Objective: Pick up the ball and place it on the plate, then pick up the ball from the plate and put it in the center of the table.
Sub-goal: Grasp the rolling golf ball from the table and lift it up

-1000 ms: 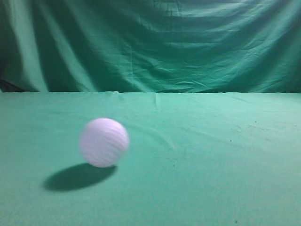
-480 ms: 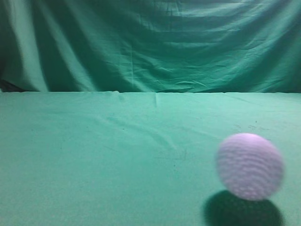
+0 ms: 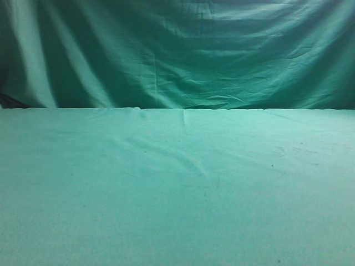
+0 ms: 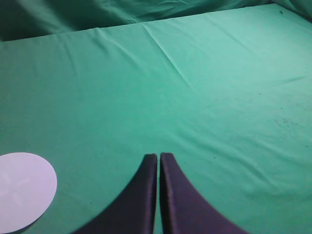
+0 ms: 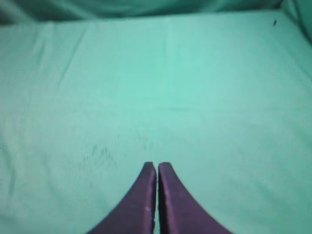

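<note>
The ball is out of view in every view but the left wrist view. The table [image 3: 177, 188] is covered with teal-green cloth and also shows in the left wrist view [image 4: 204, 87] and the right wrist view [image 5: 161, 83]. The pale lavender ball [image 4: 22, 190] lies on the cloth at the lower left of the left wrist view. My left gripper [image 4: 159, 157] is shut and empty above the cloth, to the right of the ball. My right gripper [image 5: 157, 165] is shut and empty above bare cloth. Neither gripper shows in the exterior view.
A draped green backdrop curtain [image 3: 177, 50] hangs behind the table's far edge. The cloth has a raised wrinkle [image 4: 170, 63] running across its middle and faint dark smudges [image 5: 100, 156] near my right gripper.
The ball rolled across the exterior view from left to right, toward the camera, and has left the view.
</note>
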Motion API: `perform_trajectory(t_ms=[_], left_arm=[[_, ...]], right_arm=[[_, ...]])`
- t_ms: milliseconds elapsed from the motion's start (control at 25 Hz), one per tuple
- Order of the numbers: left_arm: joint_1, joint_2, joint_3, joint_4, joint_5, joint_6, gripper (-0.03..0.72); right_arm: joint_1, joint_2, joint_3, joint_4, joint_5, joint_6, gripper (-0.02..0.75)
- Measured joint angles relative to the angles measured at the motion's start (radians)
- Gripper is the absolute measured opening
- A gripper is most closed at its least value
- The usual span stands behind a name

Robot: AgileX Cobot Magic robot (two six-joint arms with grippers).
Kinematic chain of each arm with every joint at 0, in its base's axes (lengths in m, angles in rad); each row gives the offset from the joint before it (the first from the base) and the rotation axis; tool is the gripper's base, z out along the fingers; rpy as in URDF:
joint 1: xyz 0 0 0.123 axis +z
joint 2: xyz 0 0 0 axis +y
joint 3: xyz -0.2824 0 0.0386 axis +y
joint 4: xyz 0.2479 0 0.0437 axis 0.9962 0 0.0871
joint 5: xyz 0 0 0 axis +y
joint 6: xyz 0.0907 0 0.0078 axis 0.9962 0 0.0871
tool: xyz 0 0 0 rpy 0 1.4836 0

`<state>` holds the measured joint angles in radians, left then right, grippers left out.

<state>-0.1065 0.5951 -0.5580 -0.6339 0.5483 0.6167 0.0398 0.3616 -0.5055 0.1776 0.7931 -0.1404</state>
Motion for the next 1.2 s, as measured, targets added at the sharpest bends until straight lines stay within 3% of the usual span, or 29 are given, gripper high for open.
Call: perform_trajectory(t_ms=[240,480,600,960,1200], left_arm=[[0.0,0.0,0.0,-0.001,-0.033,0.002,0.0],[0.0,0.0,0.0,-0.003,-0.04,0.003,0.0],[0.0,0.0,0.0,-0.003,-0.04,0.003,0.0],[0.0,0.0,0.0,-0.003,-0.04,0.006,0.0],[0.0,0.0,0.0,-0.003,-0.028,0.006,0.0]], right_arm=[[0.061,0.138,-0.097,-0.016,0.255,-0.146,0.0],[0.182,0.256,-0.111,-0.118,0.435,-0.072,0.0],[0.228,0.296,-0.111,-0.136,0.452,-0.008,0.0],[0.332,0.433,-0.111,-0.037,0.451,0.059,0.0],[0.464,0.496,-0.111,-0.026,0.435,0.116,0.0]])
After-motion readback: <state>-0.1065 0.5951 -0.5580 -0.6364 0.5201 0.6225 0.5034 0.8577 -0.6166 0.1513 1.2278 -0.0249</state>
